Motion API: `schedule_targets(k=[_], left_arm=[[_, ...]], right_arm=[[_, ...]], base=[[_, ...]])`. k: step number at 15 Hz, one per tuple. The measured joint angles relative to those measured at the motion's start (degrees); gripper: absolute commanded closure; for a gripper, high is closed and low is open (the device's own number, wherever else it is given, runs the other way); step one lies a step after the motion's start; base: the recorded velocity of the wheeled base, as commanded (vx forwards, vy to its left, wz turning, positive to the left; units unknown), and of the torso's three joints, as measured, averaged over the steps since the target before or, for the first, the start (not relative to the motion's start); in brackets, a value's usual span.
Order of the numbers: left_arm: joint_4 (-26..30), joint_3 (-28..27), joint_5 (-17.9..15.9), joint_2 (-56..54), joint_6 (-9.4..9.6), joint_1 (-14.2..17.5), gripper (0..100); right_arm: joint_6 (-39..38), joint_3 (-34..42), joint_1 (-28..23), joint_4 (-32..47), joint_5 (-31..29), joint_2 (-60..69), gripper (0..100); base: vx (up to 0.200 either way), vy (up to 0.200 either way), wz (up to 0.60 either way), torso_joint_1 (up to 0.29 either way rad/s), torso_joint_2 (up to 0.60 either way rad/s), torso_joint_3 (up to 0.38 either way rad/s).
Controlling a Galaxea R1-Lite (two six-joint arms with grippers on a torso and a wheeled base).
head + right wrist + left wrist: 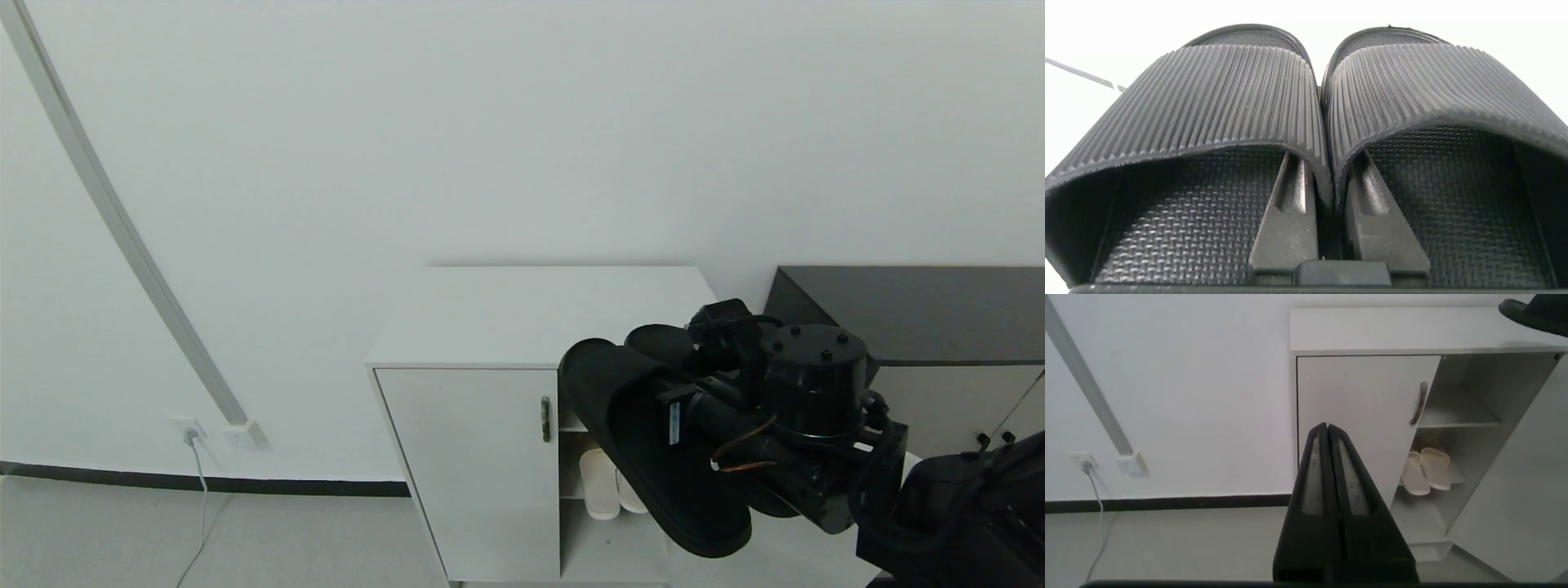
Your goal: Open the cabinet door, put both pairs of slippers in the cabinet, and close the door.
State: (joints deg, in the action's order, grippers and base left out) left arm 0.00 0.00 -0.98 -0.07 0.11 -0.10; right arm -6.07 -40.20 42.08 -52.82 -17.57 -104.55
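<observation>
Nearest, the right gripper (1328,167) has one finger inside each of the black slippers (653,441), jaws clamped on their touching inner sides so the pair carries as one, tilted in the air before the cabinet (531,314). The left gripper (1328,433) hangs empty, jaws together. Beyond, the cabinet's right side stands open with white slippers (1427,469) on a shelf inside, so the black pair likely goes in next

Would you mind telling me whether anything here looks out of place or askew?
Nothing stands out. The white slippers lie side by side inside the open cabinet, and the black slippers are held as a pair in the right gripper, in front of the cabinet.
</observation>
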Motion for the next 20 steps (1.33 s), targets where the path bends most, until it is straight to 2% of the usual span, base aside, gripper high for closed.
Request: schedule_targets(k=[8, 20], left_arm=[[0.00, 0.00, 0.00, 0.00, -0.11, 0.02, 100], [0.00, 0.00, 0.00, 0.00, -0.04, 0.00, 100]], right_arm=[[0.44, 0.49, 0.04, -0.88, 0.00, -0.33, 100], [0.88, 0.93, 0.09, -2.02, 0.00, -0.99, 100]], base=[[0.000, 0.000, 0.00, -0.128, 0.29, 0.165], [0.000, 0.000, 0.00, -0.216, 0.53, 0.313]])
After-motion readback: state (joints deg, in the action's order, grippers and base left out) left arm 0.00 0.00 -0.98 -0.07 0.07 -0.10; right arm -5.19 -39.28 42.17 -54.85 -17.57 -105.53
